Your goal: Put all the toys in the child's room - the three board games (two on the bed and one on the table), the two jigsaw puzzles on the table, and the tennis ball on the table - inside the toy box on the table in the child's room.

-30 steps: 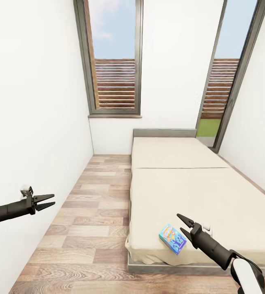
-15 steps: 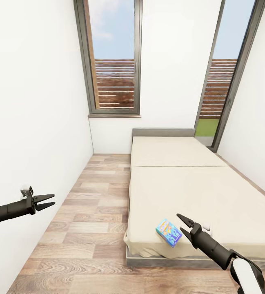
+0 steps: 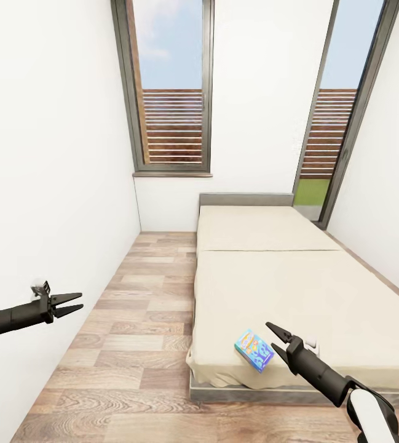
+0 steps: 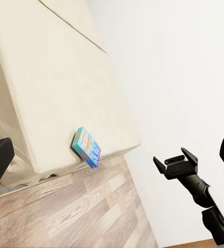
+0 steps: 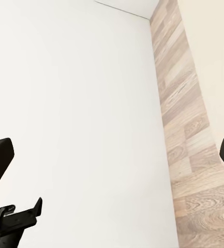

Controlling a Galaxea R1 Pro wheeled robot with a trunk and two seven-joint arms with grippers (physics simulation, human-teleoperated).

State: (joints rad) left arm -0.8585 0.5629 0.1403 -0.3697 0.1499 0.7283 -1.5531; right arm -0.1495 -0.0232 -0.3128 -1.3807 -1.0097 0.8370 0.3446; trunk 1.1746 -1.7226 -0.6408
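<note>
We have the small blue game box [image 3: 254, 350] on the bed [image 3: 297, 289], right at its near edge, left of centre, and from the left wrist [image 4: 86, 148] it sits close by the mattress edge. A second ago it sat lower and further right in the head view, and so did the whole bed, so that was our camera moving, not the box; over the last half second the picture has held steady, so we judge our approach has stopped. Our right gripper [image 3: 274, 340] hovers just right of the box, fingers apart and empty. Our left gripper [image 3: 73, 303] hangs over the wood floor [image 3: 138, 344] near the left wall, fingers apart too. Next comes the reach for that box.
</note>
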